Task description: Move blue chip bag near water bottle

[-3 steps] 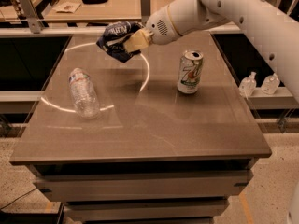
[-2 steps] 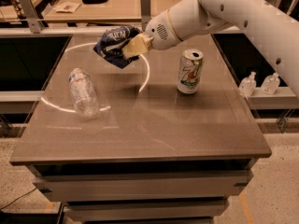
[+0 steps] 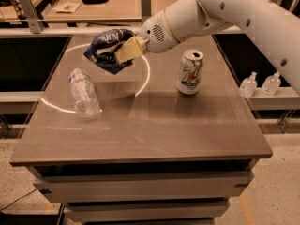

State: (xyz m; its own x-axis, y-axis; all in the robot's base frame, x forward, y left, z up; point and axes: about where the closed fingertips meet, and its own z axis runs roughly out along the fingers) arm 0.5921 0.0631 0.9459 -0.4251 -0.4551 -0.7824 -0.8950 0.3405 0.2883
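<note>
Crinkly blue chip bag [image 3: 104,49] in claw [image 3: 123,52], nr ribbed water bottle [image 3: 84,93].

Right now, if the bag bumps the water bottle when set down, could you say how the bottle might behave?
The water bottle lies on its side, so it would probably roll across the table. It looks clear and mostly empty, so likely light. The hand, above the table's far left, holds the blue chip bag, which looks crumpled and soft.
</note>
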